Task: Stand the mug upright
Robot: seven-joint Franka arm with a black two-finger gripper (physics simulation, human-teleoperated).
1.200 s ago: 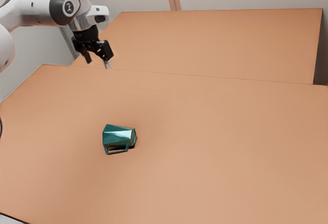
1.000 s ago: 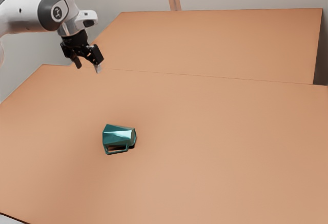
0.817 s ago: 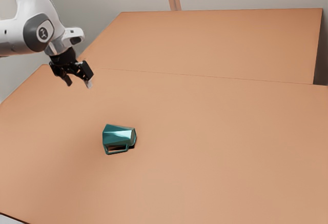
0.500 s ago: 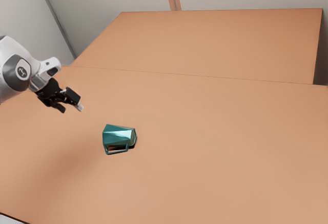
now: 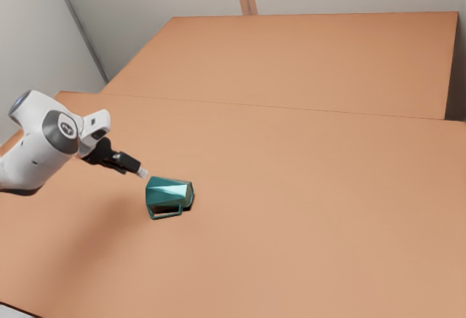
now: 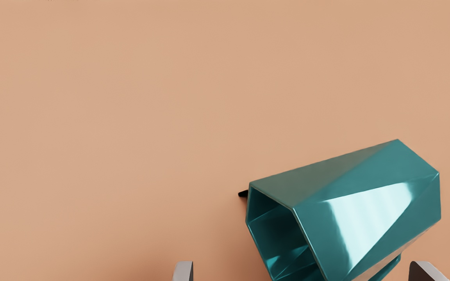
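The teal faceted mug lies on its side on the table; in the exterior view the mug [image 5: 169, 194] has its handle toward the view's bottom. My gripper [image 5: 143, 173] is just off the mug's end at the exterior view's left, tilted down toward it. In the wrist view the gripper [image 6: 301, 271] stands open, its two fingertips wide apart. The mug [image 6: 365, 210] shows its hollow mouth and shiny side, lying beyond and partly between the fingertips, closer to one of them. Part of the handle is hidden under the body.
The orange-tan table [image 5: 306, 209] spreads around the mug. A raised tan panel [image 5: 306, 63] stands along its far side, with grey walls behind. The arm comes in from the exterior view's left.
My hand has dropped from high at the exterior view's upper left, swung down and then toward the view's right, close to the mug, tilting more. The mug has stayed where it was.
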